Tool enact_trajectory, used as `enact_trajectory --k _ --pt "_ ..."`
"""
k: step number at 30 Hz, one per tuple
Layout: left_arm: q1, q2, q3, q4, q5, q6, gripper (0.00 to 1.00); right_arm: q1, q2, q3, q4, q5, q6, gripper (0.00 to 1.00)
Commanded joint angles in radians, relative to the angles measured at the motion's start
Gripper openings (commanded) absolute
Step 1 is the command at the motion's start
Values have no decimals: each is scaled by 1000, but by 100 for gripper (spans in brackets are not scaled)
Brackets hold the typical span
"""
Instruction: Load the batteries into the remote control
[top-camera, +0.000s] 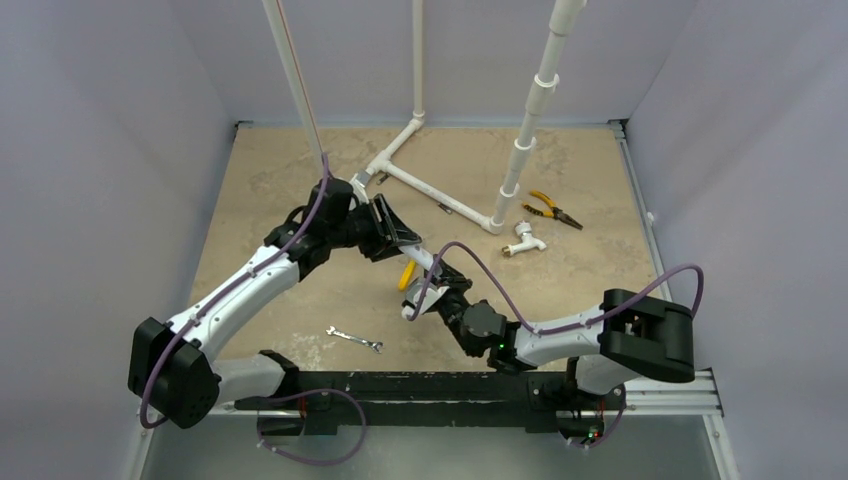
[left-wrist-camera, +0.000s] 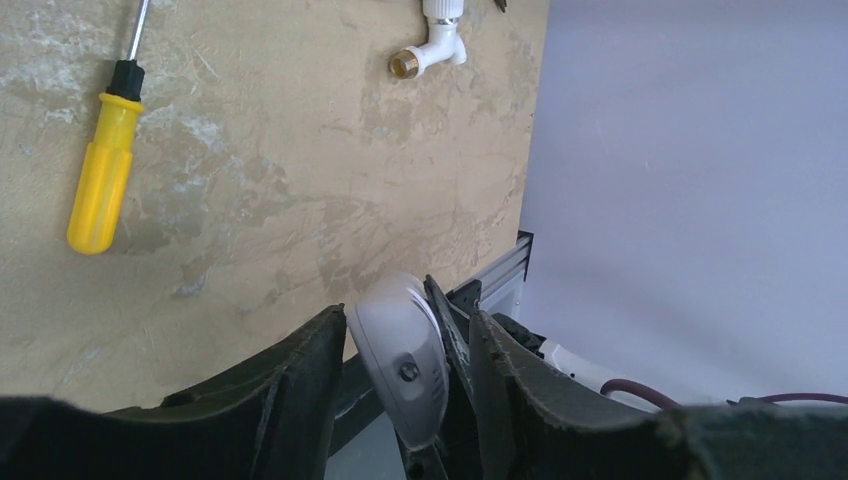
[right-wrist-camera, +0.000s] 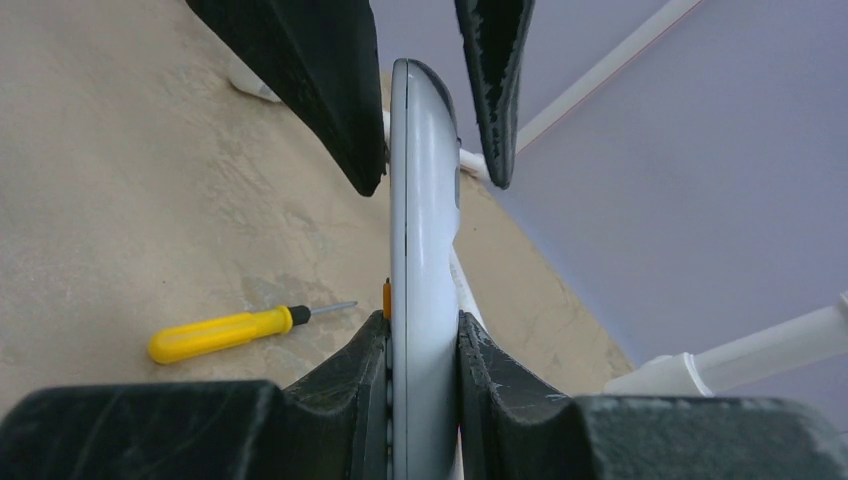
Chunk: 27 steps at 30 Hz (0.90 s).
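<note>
Jaws clenched tight, the right gripper (right-wrist-camera: 424, 335) has the white remote control (right-wrist-camera: 425, 200) pinched edge-on, clear of the counter (right-wrist-camera: 120, 180). The left gripper (left-wrist-camera: 408, 320) straddles the remote's far end, jaws released around it. A yellow-handled screwdriver (right-wrist-camera: 225, 332) lies on the counter beside them.

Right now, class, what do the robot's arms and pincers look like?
The left arm and right arm have white links, bulky black joints and looping purple cables. The left pincer and right pincer each carry two black, tapering fingers with rough inner faces.
</note>
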Motion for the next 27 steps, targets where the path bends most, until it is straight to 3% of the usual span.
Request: enact_trajectory --k 1,7,9,13,17,21,25,27 --pt "-13 19 49 48 38 -13 46 11 -10 15 139 14 -50 0" --pt "-16 13 52 52 31 -11 7 11 20 25 140 33 -57 0" --pt "-15 10 52 48 27 -8 0 15 28 25 148 60 -71 22" --pt "-15 2 46 66 32 7 0 28 -21 8 126 65 -51 52" --pt "-15 -16 36 77 19 36 0 28 -186 30 -188 -52 143 74" --pt "-15 -43 42 42 -19 97 0 -25 -389 87 -599 -275 363 80" --pt "-15 -74 33 39 -23 185 0 -165 -534 129 -856 -581 483 80" --pt "-15 -93 17 71 7 234 0 -220 -574 132 -900 -691 513 80"
